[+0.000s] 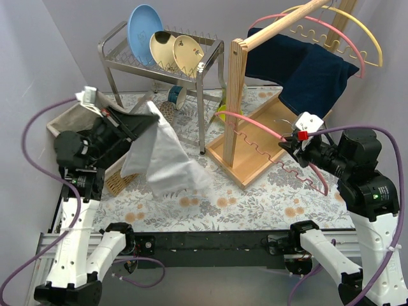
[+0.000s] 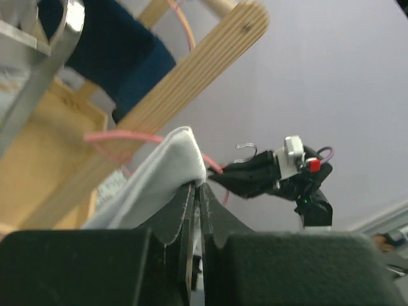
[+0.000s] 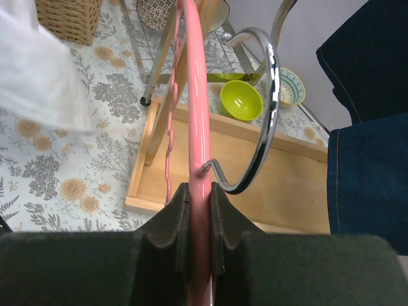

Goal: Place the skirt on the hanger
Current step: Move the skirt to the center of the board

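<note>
At the left of the top view, the left gripper (image 1: pixel 152 116) is pinched together on a fold of the one white skirt (image 1: pixel 166 159). The cloth hangs from the fingers above the flowered tabletop, clear of every hanger. Beside it lower left sits one wicker basket (image 1: pixel 121 182).

In the upper middle stands a metal dish rack (image 1: pixel 210 48) holding three plates (image 1: pixel 143 25) — one blue, two cream — with one patterned mug (image 1: pixel 175 95) beneath.

Right of centre rises the wooden stand (image 1: pixel 237 95). One navy cloth (image 1: pixel 306 73) is draped over a pink hanger on its rail, and a yellow hanger (image 1: pixel 370 38) hangs at the upper right.

At the right, the right gripper (image 1: pixel 294 143) is clamped on the bar of a pink hanger (image 1: pixel 268 131), just by its metal hook. That makes three hangers in all — two pink, one yellow.
</note>
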